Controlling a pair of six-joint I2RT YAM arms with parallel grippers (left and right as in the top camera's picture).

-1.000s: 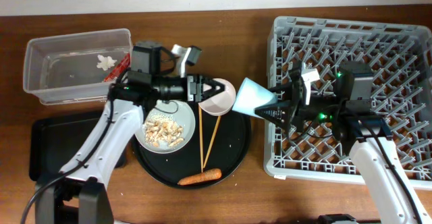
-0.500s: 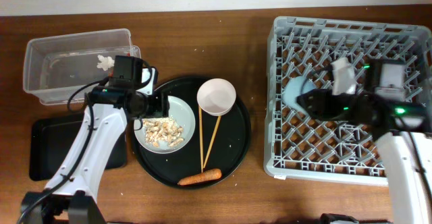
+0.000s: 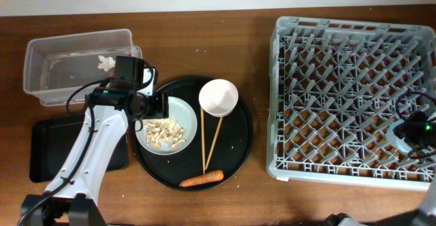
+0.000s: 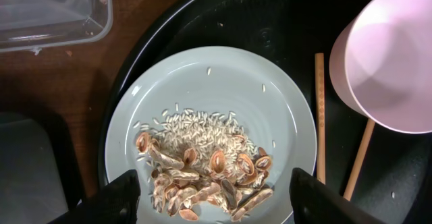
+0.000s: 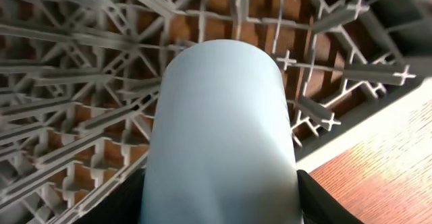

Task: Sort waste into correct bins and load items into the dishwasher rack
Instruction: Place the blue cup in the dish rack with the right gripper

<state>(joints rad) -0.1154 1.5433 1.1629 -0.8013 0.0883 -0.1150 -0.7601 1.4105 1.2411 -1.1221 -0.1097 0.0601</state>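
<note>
My left gripper (image 3: 154,107) (image 4: 217,204) is open and empty, low over the pale plate (image 3: 182,110) (image 4: 216,82), its fingers either side of the beige food bits (image 3: 165,132) (image 4: 209,173). The white-pink bowl (image 3: 219,97) (image 4: 391,55), chopsticks (image 3: 203,141) (image 4: 320,116) and orange carrot piece (image 3: 201,179) lie on the round tray. My right gripper (image 3: 413,131) (image 5: 219,204) is shut on the light blue cup (image 5: 219,129) over the dishwasher rack (image 3: 340,83) (image 5: 81,69) near its front right corner. The cup is hidden in the overhead view. The red sachet is hidden.
The clear tub (image 3: 78,66) (image 4: 47,11) at the back left holds a white tissue (image 3: 103,62). The flat black tray (image 3: 48,151) lies in front of it. The large round black tray (image 3: 238,144) sits in the middle. Bare wood (image 5: 378,177) shows beside the rack's corner.
My right arm carried the cup from the rack's left side across to its front right corner. My left gripper drew back from the bowl to the plate, then stayed still.
</note>
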